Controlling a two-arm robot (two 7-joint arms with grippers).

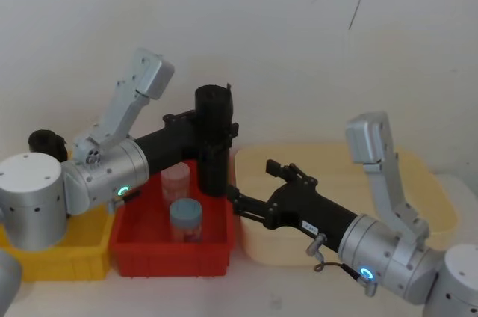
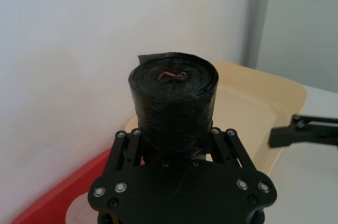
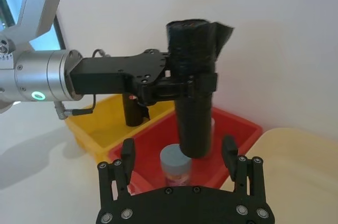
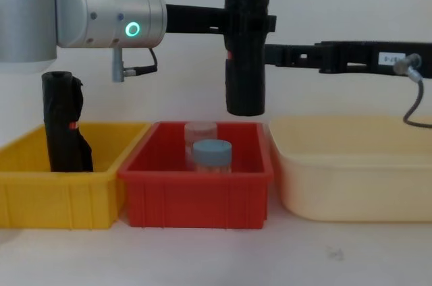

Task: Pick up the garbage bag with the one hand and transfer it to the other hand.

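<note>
The garbage bag is a tight black roll held upright in the air above the red bin. My left gripper is shut on it about a third of the way down, seen side-on in the chest view. The left wrist view looks onto the garbage bag's top, clamped between that gripper's fingers. My right gripper is open and points at the roll from the right, close to its lower half. In the right wrist view the garbage bag stands ahead of the spread right gripper.
Two jars, one with a blue lid, stand in the red bin under the roll. A yellow bin on the left holds a rumpled black roll. A cream tub lies under the right arm. A wall rises close behind.
</note>
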